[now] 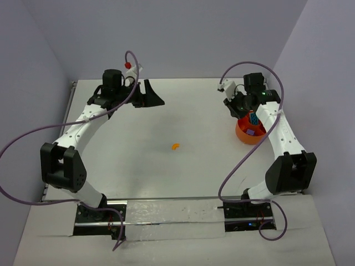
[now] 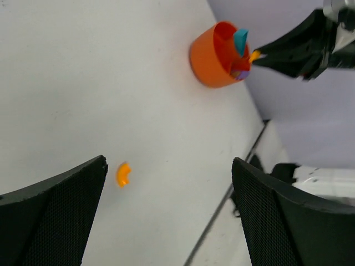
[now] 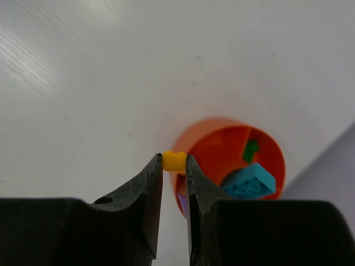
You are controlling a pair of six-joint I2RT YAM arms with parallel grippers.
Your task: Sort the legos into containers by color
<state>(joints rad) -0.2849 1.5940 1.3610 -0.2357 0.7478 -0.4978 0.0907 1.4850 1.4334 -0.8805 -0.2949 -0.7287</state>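
The orange bowl (image 1: 246, 138) (image 2: 204, 60) (image 3: 217, 149) stands at the right of the table. In it lie a teal brick (image 3: 249, 182) (image 2: 241, 40), a green brick (image 3: 250, 149) and a purple piece (image 2: 241, 73). My right gripper (image 3: 174, 164) (image 1: 235, 107) hangs just beside the bowl's rim, shut on a small yellow-orange brick (image 3: 174, 160) (image 2: 254, 55). A curved orange brick (image 1: 175, 147) (image 2: 122, 174) lies alone mid-table. My left gripper (image 2: 169, 163) (image 1: 153, 95) is open and empty at the far left, well away from that brick.
The table's right edge (image 2: 244, 160) runs close past the bowl, with the grey side wall behind it. The right arm's links (image 1: 283, 138) lean over the bowl's right side. Purple cables (image 1: 33, 138) loop off both arms.
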